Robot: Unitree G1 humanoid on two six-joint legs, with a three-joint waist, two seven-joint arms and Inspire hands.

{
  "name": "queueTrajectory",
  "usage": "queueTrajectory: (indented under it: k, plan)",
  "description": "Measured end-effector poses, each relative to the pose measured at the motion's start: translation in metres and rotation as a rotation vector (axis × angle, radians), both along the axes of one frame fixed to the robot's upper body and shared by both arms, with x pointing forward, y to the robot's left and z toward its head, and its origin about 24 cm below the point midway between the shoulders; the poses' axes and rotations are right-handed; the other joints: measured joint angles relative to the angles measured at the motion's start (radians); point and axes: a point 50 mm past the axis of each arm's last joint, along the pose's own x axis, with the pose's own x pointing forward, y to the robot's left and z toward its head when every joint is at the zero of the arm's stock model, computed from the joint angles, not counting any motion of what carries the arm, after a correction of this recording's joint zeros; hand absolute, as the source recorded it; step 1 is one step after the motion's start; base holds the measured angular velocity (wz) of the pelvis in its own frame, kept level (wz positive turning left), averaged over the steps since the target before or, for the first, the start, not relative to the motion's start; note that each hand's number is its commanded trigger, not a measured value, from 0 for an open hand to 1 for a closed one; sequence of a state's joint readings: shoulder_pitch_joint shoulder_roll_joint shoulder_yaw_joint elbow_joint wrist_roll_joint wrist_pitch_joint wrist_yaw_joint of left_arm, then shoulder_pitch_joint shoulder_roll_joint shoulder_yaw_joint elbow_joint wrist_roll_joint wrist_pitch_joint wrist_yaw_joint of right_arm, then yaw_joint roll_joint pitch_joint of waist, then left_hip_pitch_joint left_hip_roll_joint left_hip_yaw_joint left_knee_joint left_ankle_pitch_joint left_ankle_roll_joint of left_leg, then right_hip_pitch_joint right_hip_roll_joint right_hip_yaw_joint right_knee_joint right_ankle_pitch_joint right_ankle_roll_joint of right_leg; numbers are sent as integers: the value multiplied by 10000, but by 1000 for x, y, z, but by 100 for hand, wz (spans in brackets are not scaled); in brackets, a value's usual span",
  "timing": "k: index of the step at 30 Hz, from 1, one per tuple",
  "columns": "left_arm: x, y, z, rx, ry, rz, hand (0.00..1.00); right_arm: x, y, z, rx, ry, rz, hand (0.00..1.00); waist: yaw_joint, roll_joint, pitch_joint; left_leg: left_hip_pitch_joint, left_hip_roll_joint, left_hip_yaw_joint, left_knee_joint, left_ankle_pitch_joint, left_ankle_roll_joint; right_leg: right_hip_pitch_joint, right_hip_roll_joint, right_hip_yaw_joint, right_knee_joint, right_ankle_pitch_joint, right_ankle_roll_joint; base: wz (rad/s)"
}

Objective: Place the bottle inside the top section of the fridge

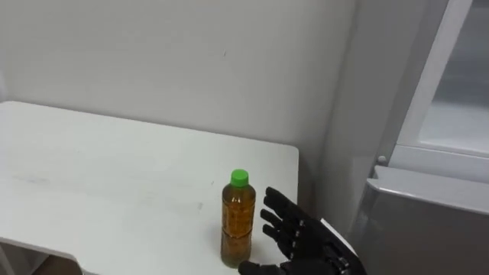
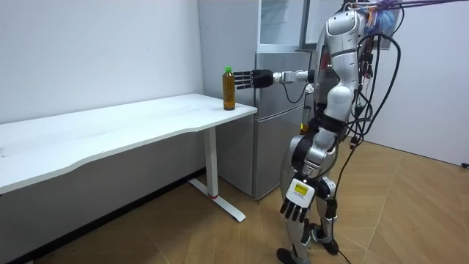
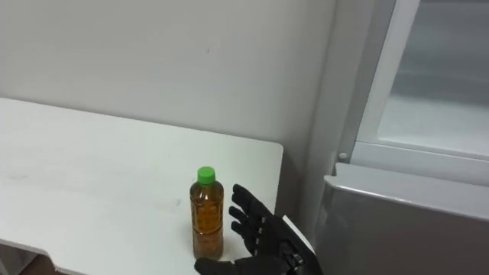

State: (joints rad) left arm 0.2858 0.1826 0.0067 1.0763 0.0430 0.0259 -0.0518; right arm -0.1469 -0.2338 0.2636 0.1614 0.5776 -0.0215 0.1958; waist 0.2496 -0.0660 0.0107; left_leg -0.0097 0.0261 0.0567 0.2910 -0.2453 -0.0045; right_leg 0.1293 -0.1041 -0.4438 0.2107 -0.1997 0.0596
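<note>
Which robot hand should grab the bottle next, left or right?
Right. The right robot hand is open beside the bottle on the table; the left robot hand hangs at the robot's side, below the tabletop.

You have a clear plastic bottle point(image 1: 238, 221) of amber drink, green-capped and nearly full. It stands upright on the white table point(image 1: 114, 168), near the front of the end closest to the fridge. The upper fridge point(image 1: 458, 99) rises just beyond that end: a pale compartment within a white frame, above a grey lower door point(image 1: 428, 229). It stands open.
</note>
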Motion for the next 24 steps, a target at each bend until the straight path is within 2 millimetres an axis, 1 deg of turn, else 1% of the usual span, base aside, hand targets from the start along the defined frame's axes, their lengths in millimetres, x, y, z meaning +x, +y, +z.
queueTrajectory:
  k: [3,5,7,10,11,13,16,19,21,24]
  plan:
    - [-1,0,0,7,42,11,0,1,-4,-8,-171,374,-473,0,61,-56,27,-67,-33,-117,11,0,1,39,0,-94,-76,0,0,12]
    - [-2,1,0,25,137,31,0,2,-5,-11,-222,575,-778,0,60,-69,34,-139,-36,-191,20,2,0,11,0,-261,-78,0,1,13]
    - [-4,1,0,27,248,49,0,3,-6,-13,-449,697,-1214,0,77,-49,73,-169,-40,-258,31,9,-6,13,2,-326,-77,-1,2,9]
    - [-7,1,0,31,337,2,0,5,-8,-13,-852,697,-1721,0,101,-17,98,-167,-57,-348,34,12,-8,40,0,-386,-78,-2,3,9]
    - [-7,1,0,36,364,-52,0,5,-8,-14,-978,680,-1817,0,124,-15,98,-159,-58,-350,63,13,-8,40,0,-389,-78,-2,3,0]
    - [-6,1,0,40,338,-127,0,5,-10,-16,-1378,713,-2243,0,286,-11,100,-147,-59,-345,96,15,-6,33,-7,-385,-77,-3,4,0]
    - [-4,1,1,81,302,-254,0,7,-4,-20,-2009,750,-2404,0,363,-13,99,-147,-64,-362,95,17,-4,42,-8,-382,-76,-3,4,0]
    - [-4,-1,0,50,365,-224,0,14,4,-18,-2094,732,-2578,0,357,14,118,-162,-71,-386,103,19,-3,75,-8,-395,-83,-4,6,0]
    - [-5,-1,0,58,437,-200,0,17,5,-16,-2099,693,-2799,0,353,30,127,-176,-87,-495,114,19,-3,123,-8,-524,-83,-8,12,14]
    - [-6,-1,0,48,533,-171,0,20,5,-12,-2111,605,-3093,0,413,20,121,-193,-102,-577,108,21,-7,154,-6,-554,-81,-17,27,10]
